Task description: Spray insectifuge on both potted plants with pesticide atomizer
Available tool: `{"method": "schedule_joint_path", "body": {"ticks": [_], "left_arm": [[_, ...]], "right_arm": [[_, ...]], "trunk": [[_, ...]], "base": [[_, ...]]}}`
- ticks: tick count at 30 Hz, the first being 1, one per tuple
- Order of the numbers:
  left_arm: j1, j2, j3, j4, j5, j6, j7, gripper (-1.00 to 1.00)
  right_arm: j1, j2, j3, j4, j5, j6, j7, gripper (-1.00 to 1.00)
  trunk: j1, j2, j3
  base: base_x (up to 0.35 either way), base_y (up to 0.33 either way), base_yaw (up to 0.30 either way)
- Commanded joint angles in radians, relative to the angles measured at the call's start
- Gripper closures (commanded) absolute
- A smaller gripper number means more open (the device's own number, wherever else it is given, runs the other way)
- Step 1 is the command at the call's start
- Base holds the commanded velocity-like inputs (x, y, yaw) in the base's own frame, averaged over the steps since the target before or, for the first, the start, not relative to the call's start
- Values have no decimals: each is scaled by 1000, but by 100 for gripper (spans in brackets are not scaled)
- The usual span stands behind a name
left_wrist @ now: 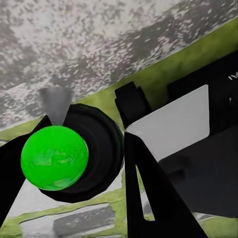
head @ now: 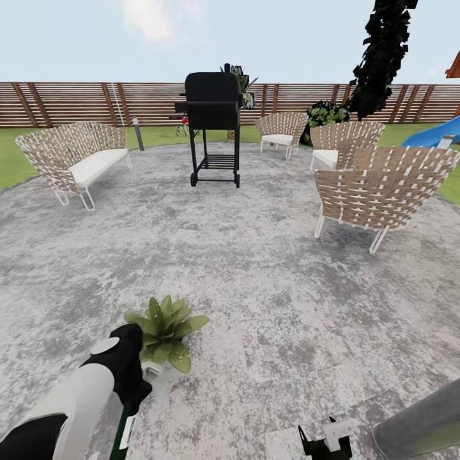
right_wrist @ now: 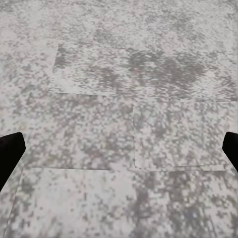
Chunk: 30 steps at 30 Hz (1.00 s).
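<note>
One potted plant (head: 165,327), a rosette of pointed green leaves in a little grey pot, stands on the stone patio (head: 255,268) of the garden, near my left side. My left arm (head: 96,390) reaches just short of it, wrist beside the pot. My left gripper (left_wrist: 87,133) is shut on the pesticide atomizer (left_wrist: 54,157), whose round bright green end sits between the black fingers (left_wrist: 144,188). Its thin green and white stem (head: 126,425) hangs under the left wrist. My right gripper (right_wrist: 119,148) is open over bare paving, low at the front (head: 326,441). The other potted plant is partly hidden behind the grill.
A black wheeled grill (head: 213,124) stands mid-patio. A wicker sofa (head: 76,160) sits at the left, wicker chairs (head: 383,185) at the right and back (head: 281,131). A brown slatted fence (head: 76,102) closes the lawn behind. A blue slide (head: 434,134) is far right.
</note>
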Motion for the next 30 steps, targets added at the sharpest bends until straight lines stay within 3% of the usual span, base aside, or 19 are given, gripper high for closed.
{"method": "schedule_joint_path", "body": {"ticks": [1, 5, 8, 10, 13, 16, 19, 24, 30], "left_arm": [[6, -1, 5, -2, -10, 9, -9, 100], [12, -18, 6, -3, -9, 8, -9, 100], [12, -53, 6, -24, -11, 7, -7, 100], [11, -55, 5, -51, -11, 7, -7, 100], [11, -41, 8, -92, -11, 2, -13, 100], [7, 10, 12, -107, -9, 1, -20, 100], [5, 35, 13, -108, -8, 0, -21, 100], [12, 43, 10, -91, -8, -2, -16, 100], [11, 31, 14, -97, -8, 1, -17, 100]], "right_arm": [[-1, 0, -4, 0, 5, -3, 1, -100], [-1, 0, -4, 0, 5, -3, 1, -100], [-1, 0, -4, 1, 5, -3, 1, -100], [-1, 0, -4, 1, 5, -3, 1, -100], [-1, 0, -4, 1, 5, -3, 1, -100], [-1, 0, -4, 1, 5, -3, 1, -100], [-1, 0, -4, 1, 5, -3, 0, -100], [-1, 0, -4, 1, 5, -3, 0, -100], [-1, 0, -4, 1, 5, -3, 0, -100]], "trunk": [[0, 0, -1], [0, 0, -1], [0, 0, -1], [0, 0, -1], [0, 0, -1], [0, 0, -1], [0, 0, -1], [0, 0, -1], [0, 0, -1]], "base": [[0, 0, 0], [0, 0, 0], [0, 0, 0], [0, 0, 0], [0, 0, 0], [0, 0, 0], [0, 0, 0], [-27, 51, 0], [-98, 224, 0]]}}
